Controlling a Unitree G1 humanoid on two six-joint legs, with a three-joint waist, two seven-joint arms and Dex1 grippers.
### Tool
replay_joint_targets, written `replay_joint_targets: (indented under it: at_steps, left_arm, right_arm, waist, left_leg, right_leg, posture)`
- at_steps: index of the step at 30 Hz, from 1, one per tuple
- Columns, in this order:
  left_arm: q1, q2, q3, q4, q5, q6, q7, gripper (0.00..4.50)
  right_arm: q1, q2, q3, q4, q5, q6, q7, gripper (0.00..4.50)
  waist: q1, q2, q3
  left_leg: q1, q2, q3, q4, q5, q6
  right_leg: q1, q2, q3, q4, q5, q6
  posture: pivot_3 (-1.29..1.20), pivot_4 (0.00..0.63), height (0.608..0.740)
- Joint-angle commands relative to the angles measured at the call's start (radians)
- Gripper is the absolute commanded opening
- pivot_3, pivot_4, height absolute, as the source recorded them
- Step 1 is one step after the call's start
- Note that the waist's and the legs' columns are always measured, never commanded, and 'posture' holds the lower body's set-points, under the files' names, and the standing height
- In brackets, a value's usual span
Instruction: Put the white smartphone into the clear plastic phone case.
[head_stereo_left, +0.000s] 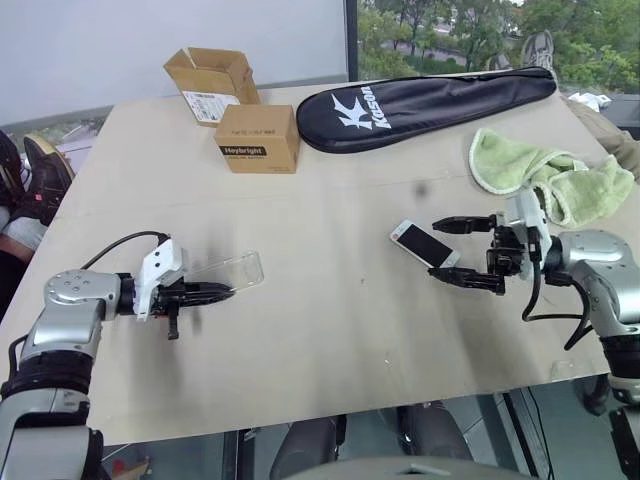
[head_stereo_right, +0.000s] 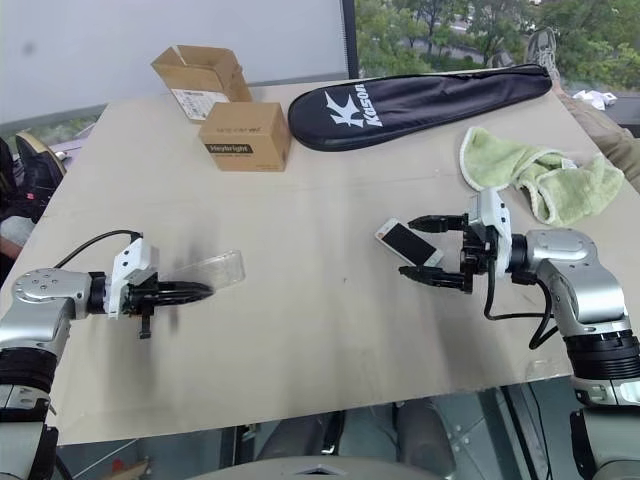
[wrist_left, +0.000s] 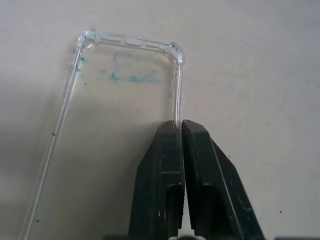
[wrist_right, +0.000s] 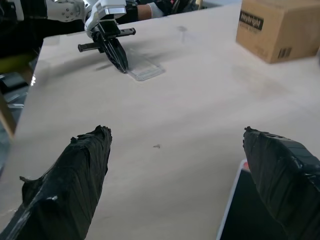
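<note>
At the lower left of the head view, your left hand (head_stereo_left: 222, 292) was pinched shut on one long rim of the clear plastic phone case (head_stereo_left: 228, 271), likely to steady it on the desk (head_stereo_left: 340, 310) for loading. At the right, your right hand (head_stereo_left: 468, 252) stood wide open around the near end of the white smartphone (head_stereo_left: 424, 244), not yet gripping it. You had one phone, one case, two cardboard boxes (head_stereo_left: 258, 138), one racket bag (head_stereo_left: 430, 100) and one green cloth (head_stereo_left: 545, 175).

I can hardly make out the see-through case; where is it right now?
The clear plastic phone case lies on the table's left side, its edge pinched by the left gripper.
</note>
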Motion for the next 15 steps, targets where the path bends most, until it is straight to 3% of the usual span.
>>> replay_joint_targets:
  at_steps: [1, 8, 15]
  left_arm:
    - [0.026, -0.008, 0.002, -0.041, -0.003, 0.023, 0.007, 0.05]
    - [0.053, -0.017, 0.012, -0.146, -0.033, 0.078, 0.027, 0.05]
    - [0.059, -0.056, 0.017, -0.434, -0.154, 0.291, 0.055, 0.05]
  right_arm:
    - [-0.017, 0.024, -0.007, 0.004, -0.025, -0.138, 0.017, 4.50]
    - [-0.001, 0.001, 0.003, -0.006, -0.016, -0.112, 0.033, 4.50]
    - [-0.001, -0.036, -0.026, 0.022, 0.039, -0.052, 0.083, 4.50]
  waist:
    - [0.000, 0.000, 0.000]
    - [0.002, 0.000, 0.000]
    - [0.003, -0.001, 0.000]
  left_leg:
    - [0.000, 0.000, 0.000, 0.000, 0.000, 0.000]
    - [-0.001, -0.001, 0.000, 0.000, 0.002, -0.004]
    - [-0.001, 0.000, -0.001, 0.000, 0.002, -0.003]
  right_leg:
    - [0.000, 0.000, 0.000, 0.000, 0.000, 0.000]
    - [0.000, 0.000, 0.000, -0.001, 0.000, 0.000]
    - [0.000, 0.000, 0.000, -0.001, 0.000, 0.000]
  posture:
    - [0.00, 0.150, 0.740]
    - [0.00, 0.150, 0.740]
    - [0.00, 0.150, 0.740]
